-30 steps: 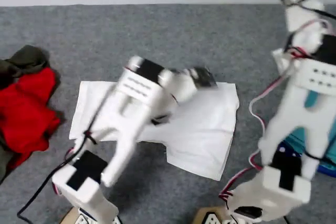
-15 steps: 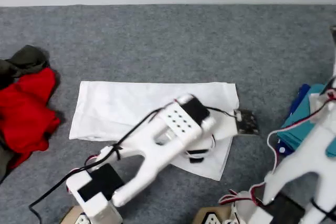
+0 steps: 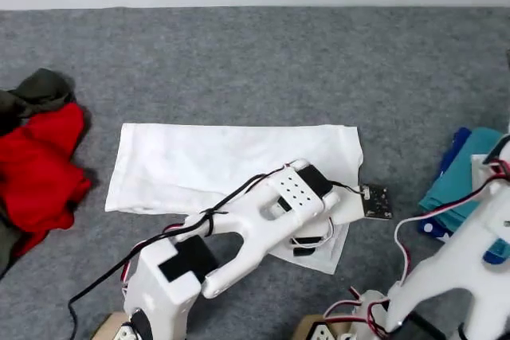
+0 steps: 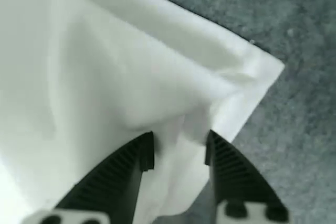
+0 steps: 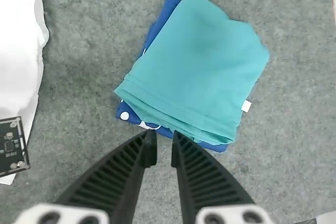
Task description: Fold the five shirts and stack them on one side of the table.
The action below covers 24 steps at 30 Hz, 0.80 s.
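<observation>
A white shirt (image 3: 199,161) lies flat mid-table, folded into a wide band. My left gripper (image 3: 307,246) is down at its near right corner. In the left wrist view the gripper (image 4: 179,148) is open, with a ridge of the white shirt (image 4: 121,77) between its dark fingers (image 4: 144,153). A teal folded shirt (image 5: 197,72) rests on a blue dotted one (image 5: 126,114) at the table's right side, also seen from above as the teal shirt (image 3: 466,177). My right gripper (image 5: 161,142) hovers shut and empty over the near edge of that stack.
A crumpled red shirt (image 3: 40,165) and a dark olive shirt (image 3: 36,93) lie in a heap at the left edge. Grey carpet (image 3: 263,61) covers the table. The left arm's camera board (image 5: 10,148) pokes out beside the white shirt's right edge.
My left arm has swung right and down across the white shirt to its near right corner. The right arm pulled back toward the near edge, uncovering the teal and blue stack.
</observation>
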Motion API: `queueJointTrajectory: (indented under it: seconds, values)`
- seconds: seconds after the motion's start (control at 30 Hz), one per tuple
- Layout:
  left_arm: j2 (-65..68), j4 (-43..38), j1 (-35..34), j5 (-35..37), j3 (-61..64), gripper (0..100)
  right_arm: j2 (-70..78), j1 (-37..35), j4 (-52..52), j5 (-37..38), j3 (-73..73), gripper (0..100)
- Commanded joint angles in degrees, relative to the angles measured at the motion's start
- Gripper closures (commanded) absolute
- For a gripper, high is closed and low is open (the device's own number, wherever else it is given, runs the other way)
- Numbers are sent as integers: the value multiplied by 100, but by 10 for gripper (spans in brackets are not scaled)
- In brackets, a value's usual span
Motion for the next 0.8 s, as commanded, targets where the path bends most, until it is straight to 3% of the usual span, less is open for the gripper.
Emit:
queueJointTrajectory:
  seconds: [0.0, 0.77]
  values:
    - [-9, -158, -53, 9, -4, 874, -242, 92, 215, -18, -9, 935]
    - [-9, 255, -527, -26, -857, 885, -611, 84, 224, -18, 0, 935]
